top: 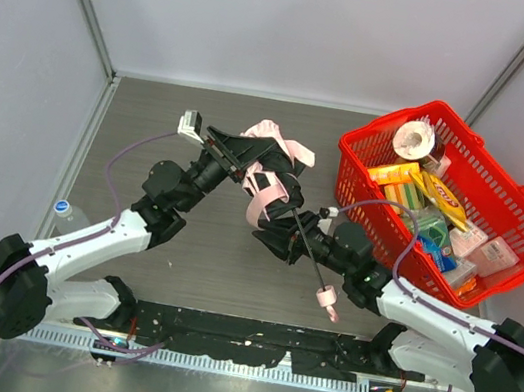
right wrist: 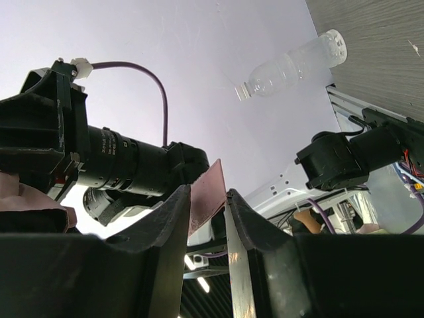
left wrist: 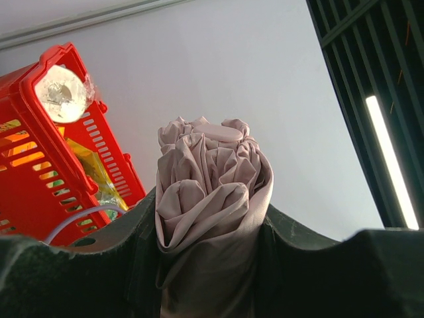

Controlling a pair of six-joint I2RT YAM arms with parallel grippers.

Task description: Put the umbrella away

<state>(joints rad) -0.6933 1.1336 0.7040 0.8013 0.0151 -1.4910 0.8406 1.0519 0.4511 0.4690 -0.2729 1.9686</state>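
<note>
A: Left gripper [top: 238, 158]?
B: Partly closed, clamped round the bunched pale pink canopy of the umbrella [top: 271, 172]. The fabric bulges out past its fingertips [left wrist: 311, 258].

A: Where's the umbrella overall?
B: Held between the two grippers, above the grey table [top: 186, 279]. The canopy end is in the left one.

A: Anything near the left arm?
B: A clear plastic bottle [top: 64, 210], well behind the left gripper at the table's left edge.

A: Right gripper [top: 273, 239]?
B: Jaws nearly together, nipping a flat pink strip [right wrist: 207, 195] of the umbrella. It sits just beside the left gripper, canopy between them.

A: Shaft?
B: A thin black shaft [top: 305, 249] runs back past the right gripper, across its wrist. A small pink handle [top: 327, 299] is at the end, behind the gripper.

A: Further right?
B: A red basket [top: 519, 206], well off the right gripper's outer side, full of packets. There's a white roll [top: 415, 139] at its far corner.
</note>
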